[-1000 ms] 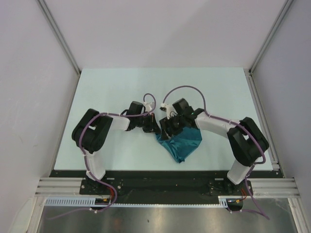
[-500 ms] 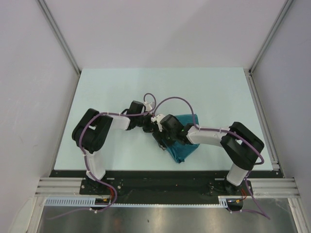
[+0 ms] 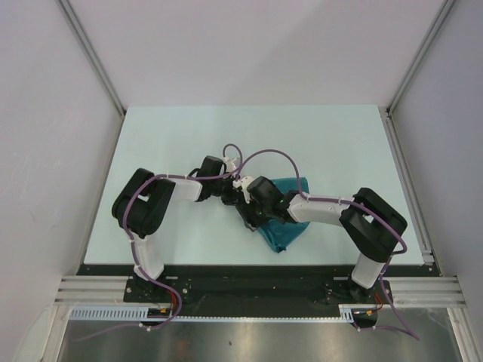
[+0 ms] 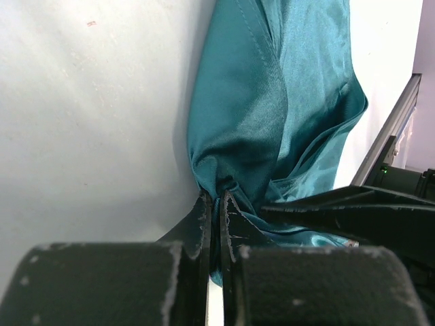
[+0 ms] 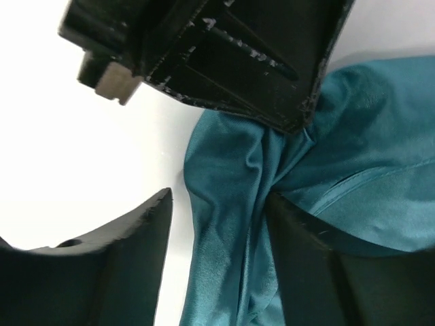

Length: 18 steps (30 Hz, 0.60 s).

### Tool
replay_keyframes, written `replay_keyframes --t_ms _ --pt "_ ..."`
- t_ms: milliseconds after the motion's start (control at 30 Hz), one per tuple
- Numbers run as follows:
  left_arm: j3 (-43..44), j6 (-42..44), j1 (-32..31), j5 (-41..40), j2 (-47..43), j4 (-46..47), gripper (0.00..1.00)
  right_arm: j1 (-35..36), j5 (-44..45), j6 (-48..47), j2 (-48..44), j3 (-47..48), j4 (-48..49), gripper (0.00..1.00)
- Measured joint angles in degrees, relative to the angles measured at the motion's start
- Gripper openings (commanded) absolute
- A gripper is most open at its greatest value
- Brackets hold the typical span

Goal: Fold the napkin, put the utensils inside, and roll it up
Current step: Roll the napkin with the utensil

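The teal napkin (image 3: 287, 226) lies bunched on the table under the two wrists. In the left wrist view my left gripper (image 4: 216, 197) is shut on a gathered fold of the napkin (image 4: 272, 102). In the right wrist view my right gripper (image 5: 221, 204) is open, its fingers either side of a bunched ridge of the napkin (image 5: 231, 231) just below the left gripper's fingers (image 5: 224, 61). In the top view the left gripper (image 3: 243, 205) and right gripper (image 3: 254, 219) meet at the napkin's left edge. No gold utensils are in view.
The pale table (image 3: 173, 136) has grey walls at the back and both sides and a metal rail (image 3: 411, 188) along its right edge. Purple cables (image 3: 264, 154) arc above both wrists.
My right arm has lowered beside the left gripper, uncovering the napkin's far right part. The left arm has stayed put, still holding the cloth.
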Motion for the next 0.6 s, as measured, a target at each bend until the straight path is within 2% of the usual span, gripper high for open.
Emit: replay_keyframes --t_ms 367,600 --pt "0.37 0.04 0.00 -0.02 0.02 -0.96 0.00 0.02 5.55 0.13 -0.55 3.15 -9.14 0.72" --pt "0.50 0.04 0.00 -0.02 0.02 -1.27 0.00 2.03 6.40 -1.03 -2.36 4.85 -10.97 0.73"
